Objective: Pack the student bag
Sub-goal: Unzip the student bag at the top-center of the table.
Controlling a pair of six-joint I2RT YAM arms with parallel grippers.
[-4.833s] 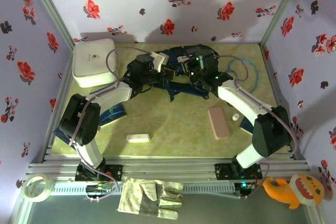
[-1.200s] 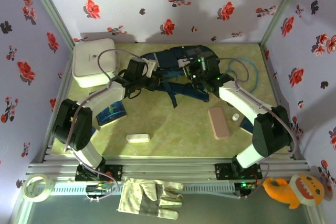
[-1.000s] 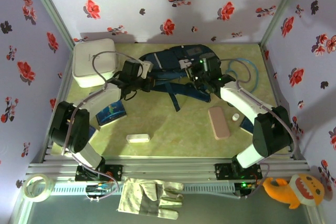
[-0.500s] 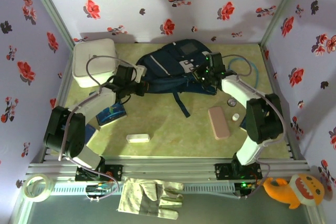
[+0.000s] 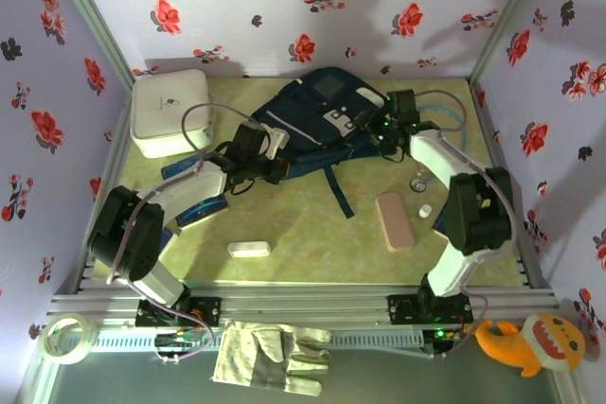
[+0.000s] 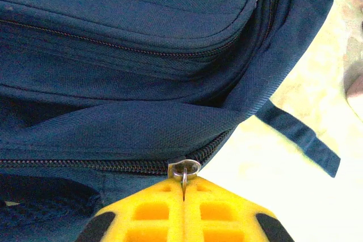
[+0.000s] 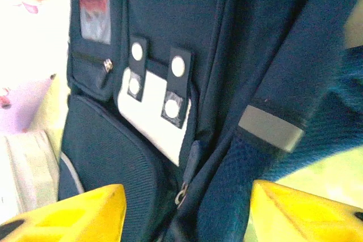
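My left pincer (image 6: 183, 192) is clamped on the small metal zip pull (image 6: 184, 168) of the large dark navy fabric backpack (image 5: 312, 115), which lies directly ahead of it. My right pincer (image 7: 187, 211) is open, its 2 yellow fingers (image 7: 74, 213) set wide apart. The backpack's grey-white patch (image 7: 153, 123) sits just beyond them.

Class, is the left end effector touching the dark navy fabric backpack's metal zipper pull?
Touching: in the left wrist view the left end effector pinches the zipper pull.

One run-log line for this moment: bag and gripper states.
student bag: on table, front up | left gripper: shut on zipper pull | right gripper: open, at bag | pink case: on table, outside bag
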